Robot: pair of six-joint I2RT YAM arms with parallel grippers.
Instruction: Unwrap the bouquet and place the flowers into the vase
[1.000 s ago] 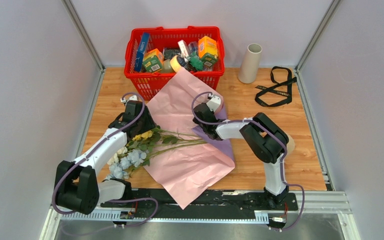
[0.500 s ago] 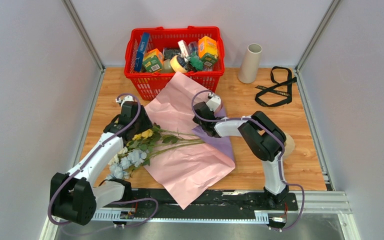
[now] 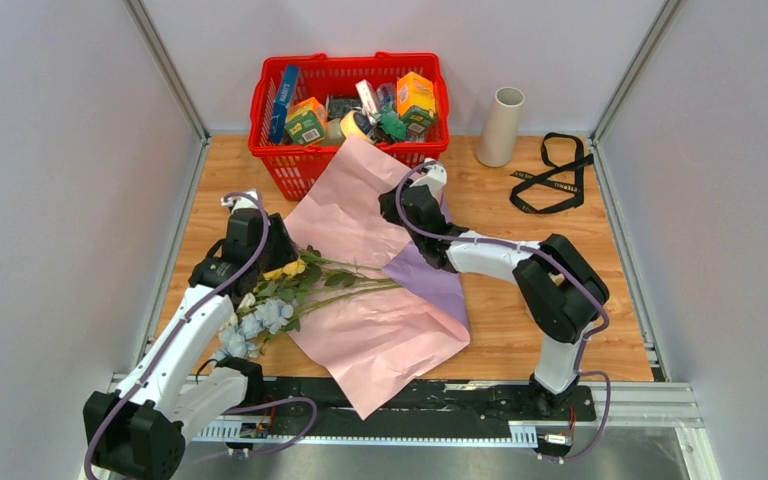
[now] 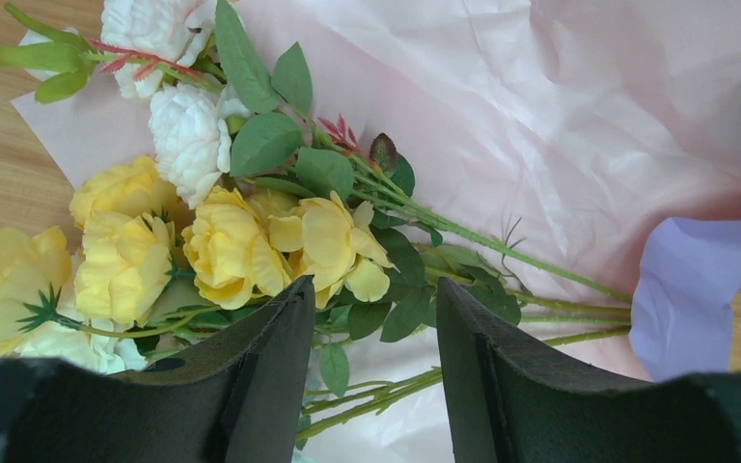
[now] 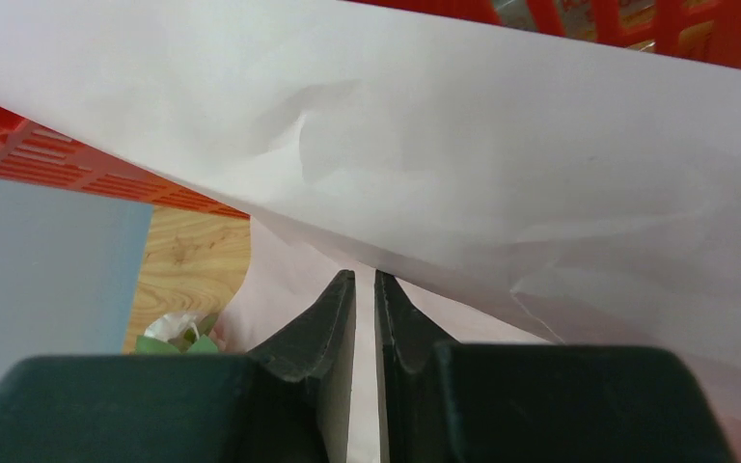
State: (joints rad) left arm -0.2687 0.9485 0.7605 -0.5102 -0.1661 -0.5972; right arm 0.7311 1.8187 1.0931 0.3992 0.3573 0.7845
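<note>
The bouquet lies unwrapped. Its flowers [image 3: 270,295], yellow, white and light blue on green stems, rest on a spread pink paper sheet [image 3: 360,220]. A lilac sheet [image 3: 435,280] shows beside it. My left gripper [image 3: 265,245] hovers open over the yellow blooms [image 4: 232,241], stems visible between its fingers [image 4: 371,289], nothing gripped. My right gripper [image 3: 400,205] is raised over the pink sheet's far part near the basket. Its jaws [image 5: 365,275] stand a narrow slit apart with pink paper seen between them. The beige vase [image 3: 501,125] stands upright at the back right.
A red basket [image 3: 300,165] of groceries stands at the back, and the pink sheet's far corner leans on its front wall [image 5: 58,164]. A black ribbon [image 3: 550,175] lies on the wood right of the vase. White walls enclose the table on both sides.
My right gripper has moved away toward the basket, uncovering more of the lilac sheet. My left gripper has drawn back a little to the left. The flowers have stayed put.
</note>
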